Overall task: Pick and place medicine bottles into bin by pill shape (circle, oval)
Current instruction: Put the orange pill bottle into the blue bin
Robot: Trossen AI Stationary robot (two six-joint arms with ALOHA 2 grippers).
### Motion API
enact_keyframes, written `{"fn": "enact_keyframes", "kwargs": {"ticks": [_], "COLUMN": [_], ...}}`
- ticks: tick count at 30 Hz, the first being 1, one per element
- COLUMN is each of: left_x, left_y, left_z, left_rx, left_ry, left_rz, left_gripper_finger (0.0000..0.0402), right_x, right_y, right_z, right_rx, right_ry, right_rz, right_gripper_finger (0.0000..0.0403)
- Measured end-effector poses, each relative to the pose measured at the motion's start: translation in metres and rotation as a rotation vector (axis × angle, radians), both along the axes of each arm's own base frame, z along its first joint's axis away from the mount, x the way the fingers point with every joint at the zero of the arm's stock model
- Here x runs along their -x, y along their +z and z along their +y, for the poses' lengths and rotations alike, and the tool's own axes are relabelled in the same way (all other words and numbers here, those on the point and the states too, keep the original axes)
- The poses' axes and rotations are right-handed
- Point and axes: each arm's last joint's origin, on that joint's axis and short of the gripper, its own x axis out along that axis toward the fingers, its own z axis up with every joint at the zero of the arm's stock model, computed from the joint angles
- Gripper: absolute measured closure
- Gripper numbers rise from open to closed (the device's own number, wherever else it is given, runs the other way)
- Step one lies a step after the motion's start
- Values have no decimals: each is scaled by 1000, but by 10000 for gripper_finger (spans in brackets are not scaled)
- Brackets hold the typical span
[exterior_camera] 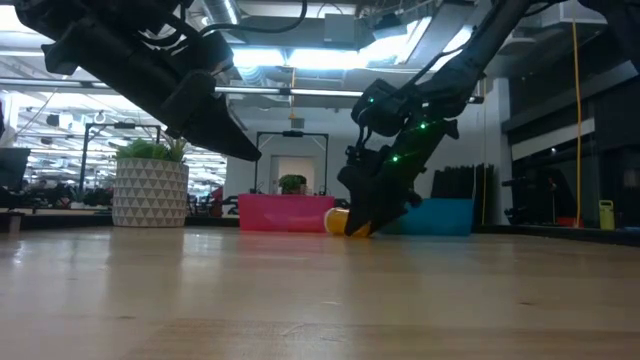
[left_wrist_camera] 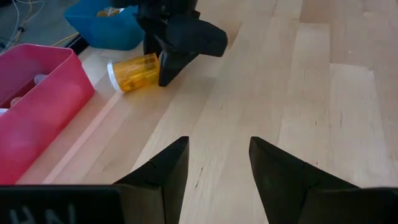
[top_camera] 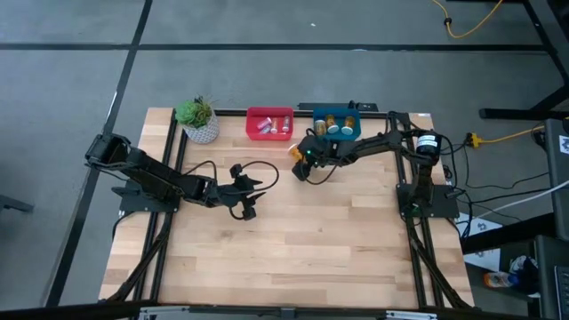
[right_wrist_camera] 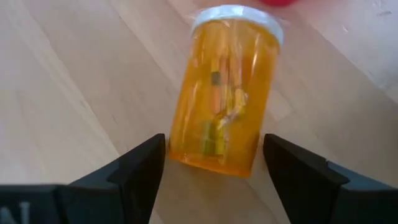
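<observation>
Light wooden table (top_camera: pixel 293 249), planked. Resting directly on it — a potted plant (top_camera: pixel 199 119) at the far left, beside it a red bin (top_camera: pixel 268 124), a blue bin (top_camera: pixel 336 123), and one orange medicine bottle (left_wrist_camera: pixel 132 72) lying sideways near the red bin.

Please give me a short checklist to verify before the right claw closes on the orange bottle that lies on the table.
1. Right claw open: ok, its fingers stand apart.
2. Orange bottle between the fingers: ok, its base end sits in the gap.
3. Bottle pose known: ok, it lies on its side on the table, white cap toward the red bin.
4. Pill shape readable: cannot tell, the contents look unclear.
5. Left claw clear of the path: ok, it waits open at mid-table.
6. Blue bin has room: cannot tell, bottles already lie inside.
</observation>
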Motion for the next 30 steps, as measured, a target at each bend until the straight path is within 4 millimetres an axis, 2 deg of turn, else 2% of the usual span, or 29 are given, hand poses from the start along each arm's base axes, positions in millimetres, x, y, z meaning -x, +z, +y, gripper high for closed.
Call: {"fn": "enact_keyframes", "kwargs": {"ticks": [6,16,26,30], "left_x": [0,0,0,0], "left_y": [0,0,0,0], "left_z": [0,0,0,0], "left_rx": [0,2,3,3], "left_ry": [0,1,2,1], "left_rz": [0,-1,-2,-1], "left_gripper_finger": [239,239,239,239], "right_x": [0,0,0,1], "right_y": [0,0,0,5], "right_z": [0,0,-1,3], "right_rx": [-41,-58,-59,-75], "right_ry": [-83,-115,-135,-113], "right_rz": [-32,-43,-41,-45], "right_gripper_finger": [130,134,221,224]}}
